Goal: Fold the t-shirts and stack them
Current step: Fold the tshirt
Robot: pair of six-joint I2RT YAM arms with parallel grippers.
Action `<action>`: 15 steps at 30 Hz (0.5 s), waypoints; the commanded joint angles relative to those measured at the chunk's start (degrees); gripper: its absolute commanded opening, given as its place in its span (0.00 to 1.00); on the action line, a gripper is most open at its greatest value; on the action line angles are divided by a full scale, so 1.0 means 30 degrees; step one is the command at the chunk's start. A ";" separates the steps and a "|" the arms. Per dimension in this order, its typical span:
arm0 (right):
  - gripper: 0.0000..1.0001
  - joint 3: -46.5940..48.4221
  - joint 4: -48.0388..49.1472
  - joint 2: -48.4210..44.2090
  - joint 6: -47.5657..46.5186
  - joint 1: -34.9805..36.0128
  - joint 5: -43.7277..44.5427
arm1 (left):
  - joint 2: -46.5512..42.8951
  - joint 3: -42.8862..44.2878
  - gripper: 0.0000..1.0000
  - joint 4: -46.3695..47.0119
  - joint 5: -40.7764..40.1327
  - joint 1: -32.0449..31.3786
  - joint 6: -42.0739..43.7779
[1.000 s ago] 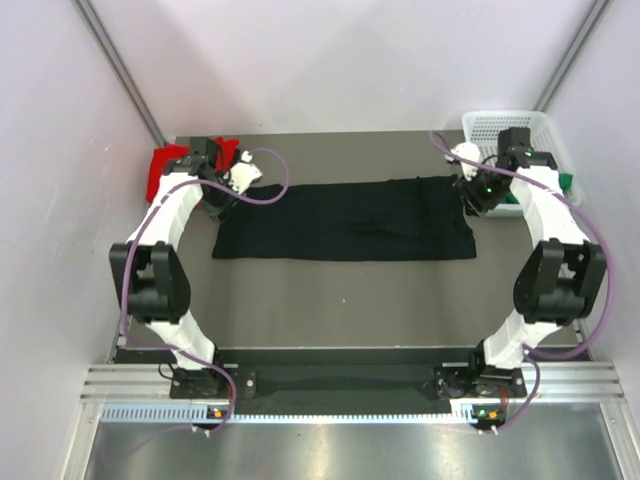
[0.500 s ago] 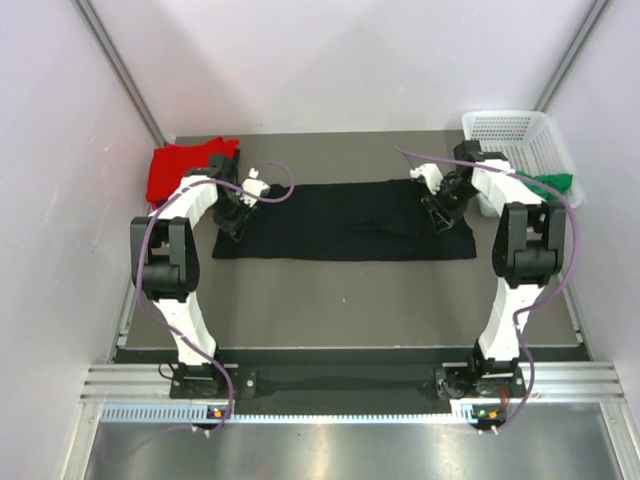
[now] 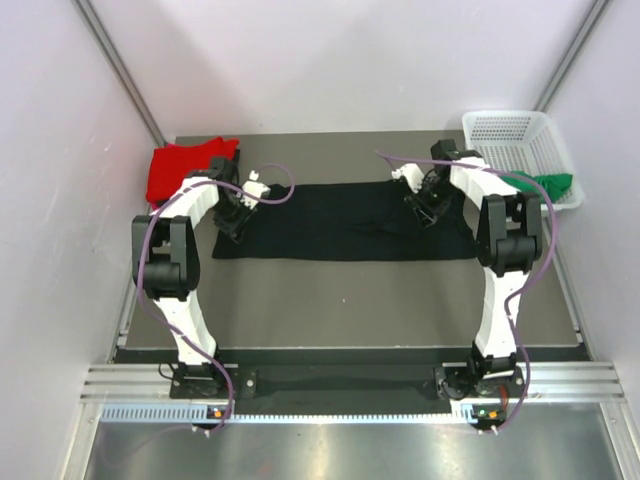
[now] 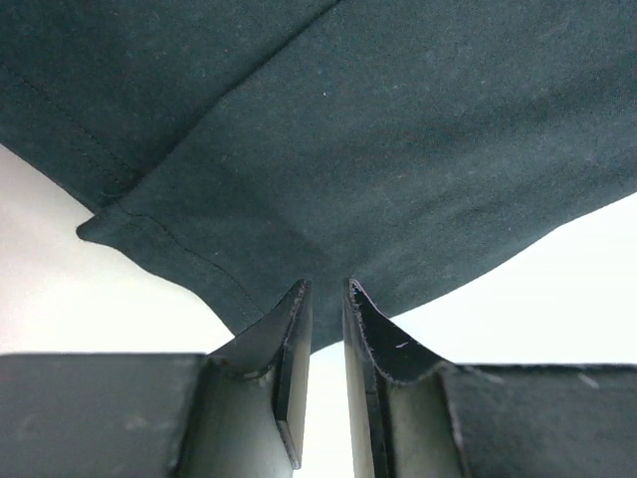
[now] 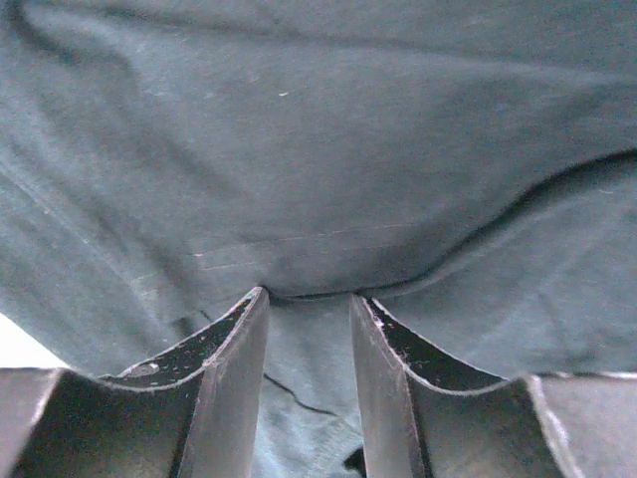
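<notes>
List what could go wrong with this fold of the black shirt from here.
1. The left gripper is still empty at the very edge of the black t-shirt; too thin a bite may slip out on lifting.
2. The right gripper is part open over the cloth, well in from the edge; it may catch extra layers and leave the fold creased or uneven.
</notes>
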 commanded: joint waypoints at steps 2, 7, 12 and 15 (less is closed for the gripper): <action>0.39 0.1689 0.0658 0.0394 0.0346 0.0287 0.0254 | -0.0249 -0.0282 0.24 0.0399 -0.0038 -0.0008 -0.0329; 0.41 0.5548 0.0512 0.1770 0.1077 0.1513 -0.0856 | -0.0249 -0.0400 0.24 0.0458 -0.0185 -0.0037 -0.0242; 0.42 1.2999 0.0391 0.3622 0.2808 0.3214 -0.1534 | -0.0394 -0.0429 0.24 0.0370 -0.0186 -0.0037 -0.0241; 0.48 1.1456 0.0923 0.1719 0.2838 0.3803 -0.1270 | -0.0745 -0.0517 0.25 0.0312 -0.0098 -0.0037 -0.0241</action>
